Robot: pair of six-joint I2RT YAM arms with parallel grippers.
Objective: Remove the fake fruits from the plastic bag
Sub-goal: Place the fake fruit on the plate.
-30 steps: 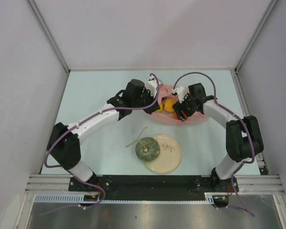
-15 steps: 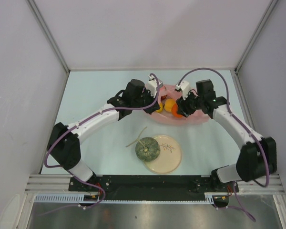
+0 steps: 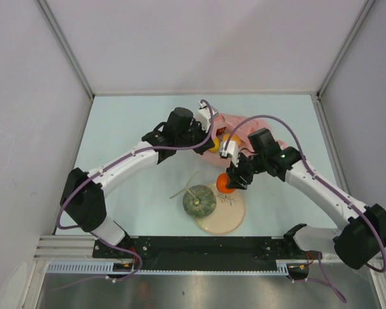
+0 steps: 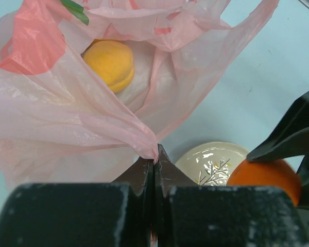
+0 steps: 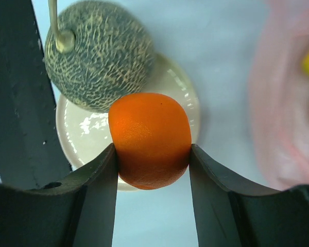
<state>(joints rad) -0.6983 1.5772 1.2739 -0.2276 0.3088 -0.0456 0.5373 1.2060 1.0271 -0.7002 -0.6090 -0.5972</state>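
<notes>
The pink plastic bag lies at the back middle of the table, and it fills the left wrist view. My left gripper is shut on a pinch of the bag's rim, holding the mouth open. A yellow-orange round fruit lies inside the bag and shows from above. My right gripper is shut on the orange and holds it above the cream plate's far edge, seen from above. The netted melon with its stem rests on the plate's left side.
The cream plate sits near the front middle of the table. Grey walls and metal frame posts enclose the table on three sides. The left arm stretches across the left half of the table.
My right gripper has pulled out of the bag with the orange and moved toward the front, now over the plate. My left gripper stays shut on the bag's rim.
</notes>
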